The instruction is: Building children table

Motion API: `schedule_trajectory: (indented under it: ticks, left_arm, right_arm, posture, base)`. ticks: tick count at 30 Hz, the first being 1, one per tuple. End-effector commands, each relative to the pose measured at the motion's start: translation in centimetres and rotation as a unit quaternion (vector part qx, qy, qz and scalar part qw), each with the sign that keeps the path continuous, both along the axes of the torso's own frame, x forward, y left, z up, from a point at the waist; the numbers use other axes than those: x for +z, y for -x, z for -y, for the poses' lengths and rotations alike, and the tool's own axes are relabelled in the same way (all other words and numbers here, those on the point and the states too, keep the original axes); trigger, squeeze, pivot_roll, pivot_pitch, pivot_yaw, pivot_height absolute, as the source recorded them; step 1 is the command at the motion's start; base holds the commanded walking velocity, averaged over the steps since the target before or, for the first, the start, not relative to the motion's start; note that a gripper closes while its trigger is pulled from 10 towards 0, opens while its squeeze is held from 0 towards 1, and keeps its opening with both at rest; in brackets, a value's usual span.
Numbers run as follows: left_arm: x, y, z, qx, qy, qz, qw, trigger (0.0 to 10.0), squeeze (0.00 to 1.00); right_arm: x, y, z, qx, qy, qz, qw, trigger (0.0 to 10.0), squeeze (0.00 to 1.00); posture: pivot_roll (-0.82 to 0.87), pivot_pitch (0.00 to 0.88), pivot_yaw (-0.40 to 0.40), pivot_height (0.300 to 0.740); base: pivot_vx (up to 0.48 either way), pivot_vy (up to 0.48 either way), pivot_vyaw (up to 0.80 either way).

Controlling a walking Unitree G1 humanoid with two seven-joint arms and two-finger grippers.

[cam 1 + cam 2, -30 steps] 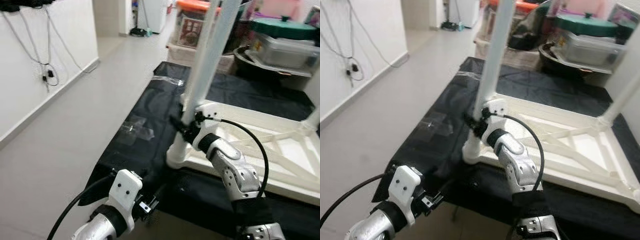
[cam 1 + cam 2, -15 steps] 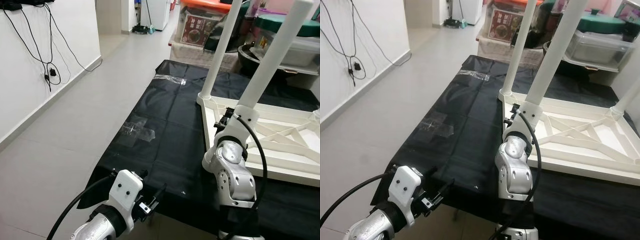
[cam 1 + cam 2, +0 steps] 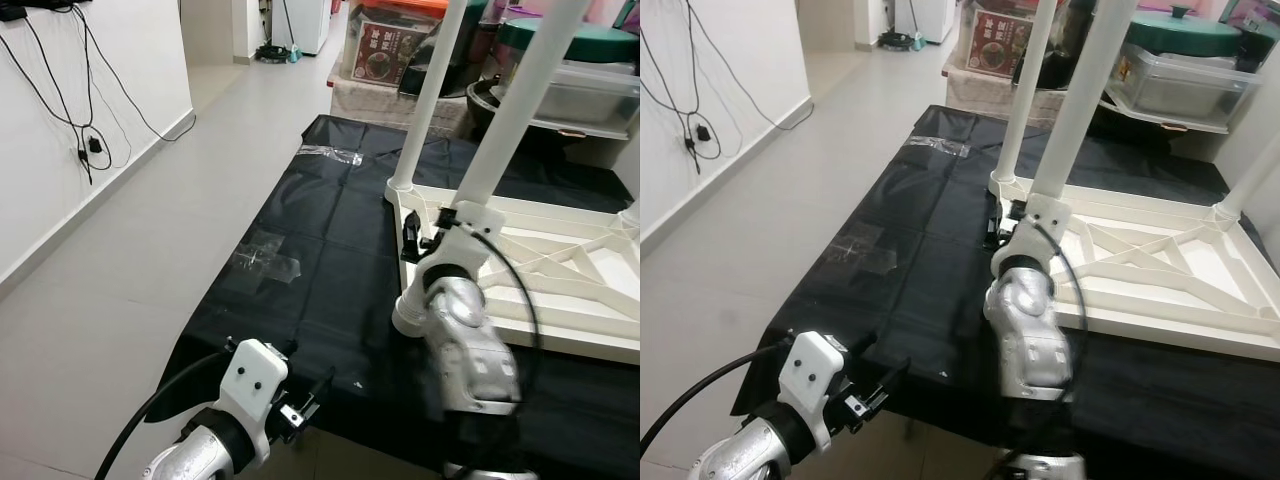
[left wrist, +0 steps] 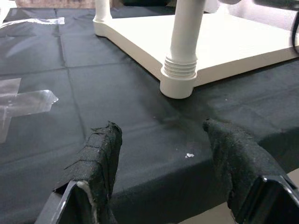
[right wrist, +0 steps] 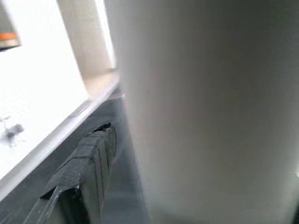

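Left eye view: a white plastic children's table (image 3: pixel 560 270) lies upside down on a black cloth-covered worktop (image 3: pixel 320 250), toward its right side, with round white legs standing up from its corners. The right gripper (image 3: pixel 412 238) reaches to the near-left leg (image 3: pixel 500 130) just above where that leg meets the tabletop's corner; one black finger (image 5: pixel 88 158) lies beside the leg's white surface in the right wrist view, but I cannot tell whether the jaws are closed on it. The far-left leg (image 3: pixel 428 90) stands just behind. The left gripper (image 4: pixel 163 158) hangs at the worktop's near edge, well apart from the table, its jaws open with nothing between them. A strip of clear tape (image 3: pixel 268 262) is stuck to the cloth left of the table, another (image 3: pixel 330 153) farther off. Black cables (image 3: pixel 85 110) hang on the white wall at left, and storage boxes (image 3: pixel 385 55) stand beyond the worktop's far end.
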State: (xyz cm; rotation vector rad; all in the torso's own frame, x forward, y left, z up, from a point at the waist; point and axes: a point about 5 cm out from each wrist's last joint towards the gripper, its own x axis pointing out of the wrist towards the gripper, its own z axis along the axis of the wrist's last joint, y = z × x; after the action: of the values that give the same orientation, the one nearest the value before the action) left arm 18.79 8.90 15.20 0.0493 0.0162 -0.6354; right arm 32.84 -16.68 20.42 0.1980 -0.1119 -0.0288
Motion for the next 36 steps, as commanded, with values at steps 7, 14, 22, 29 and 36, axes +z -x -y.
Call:
schedule_trajectory:
  ticks: [7,14,22,29,36]
  left_arm:
    - [-0.4,-0.1,0.5,-0.016,-0.002,-0.007,1.000,10.0,0.00]
    - [-0.4,0.1,0.7,-0.020,-0.001,-0.009,1.000,10.0,0.00]
    - [-0.4,0.4,0.6,-0.021,-0.002,-0.010,1.000,10.0,0.00]
    - [-0.5,0.5,0.7,-0.024,-0.002,-0.009,1.000,10.0,0.00]
    - [-0.6,0.4,0.8,-0.025,-0.003,-0.009,1.000,10.0,0.00]
  right_arm:
    - [0.2,-1.0,2.7,0.286,0.015,-0.012,0.958,10.0,0.00]
    - [1.2,-0.9,1.1,0.449,0.040,-0.011,0.892,10.0,0.00]
    - [0.4,-0.8,-1.7,0.557,0.045,-0.023,0.829,10.0,0.00]
    - [-0.2,-1.7,-3.0,0.538,0.052,-0.018,0.841,0.0,0.00]
    - [-0.4,-2.8,-2.3,0.395,0.063,-0.020,0.917,0.0,0.00]
  posture:
    - [0.18,0.043,-0.140,0.740]
    - [0.19,0.043,-0.148,0.740]
    - [0.20,0.041,-0.154,0.740]
    - [0.20,0.045,-0.155,0.740]
    - [0.19,0.036,-0.149,0.740]
  base:
    - [0.000,0.000,0.00]
    - [0.000,0.000,0.00]
    - [0.000,0.000,0.00]
    - [0.000,0.000,0.00]
    - [0.000,0.000,0.00]
